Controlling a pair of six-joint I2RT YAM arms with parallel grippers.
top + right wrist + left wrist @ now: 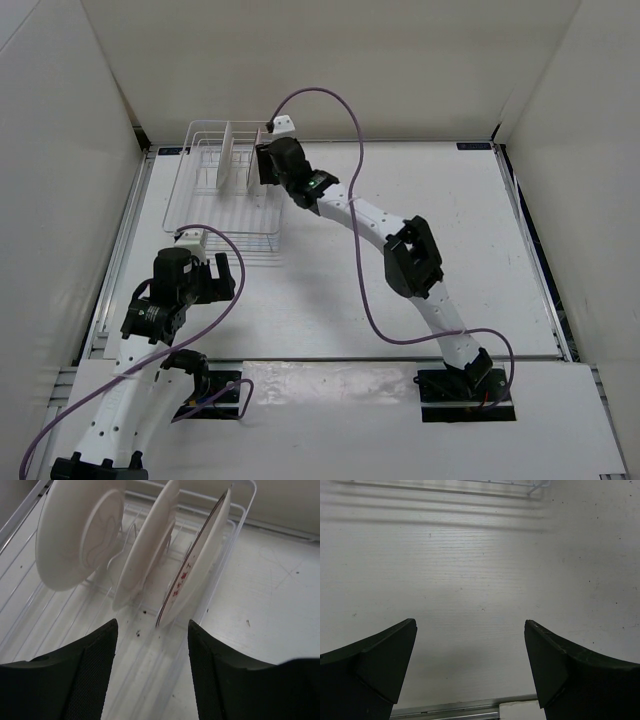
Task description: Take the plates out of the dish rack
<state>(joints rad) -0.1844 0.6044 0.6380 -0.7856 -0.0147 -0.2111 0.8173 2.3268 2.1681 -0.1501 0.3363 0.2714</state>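
Observation:
The white wire dish rack [215, 215] stands at the back left of the table. Three pale plates stand upright in its dividers: a left plate [75, 540], a middle plate [150, 545] and a right plate [200, 565] with a thin dark rim and red marks. From above, two of them show as thin slivers [228, 155] [249, 162]. My right gripper [152, 630] hangs over the rack's right end [262, 165], jaws apart. The right plate's lower edge lies just ahead of the gap, touched by neither finger. My left gripper [470, 630] is wide open over bare table, holding nothing.
The rack's right wire rim [245, 510] runs beside my right finger. The rack's near edge [470, 482] lies just ahead of my left gripper [228, 277]. White walls enclose the table on three sides. A purple cable [360, 260] loops along the right arm.

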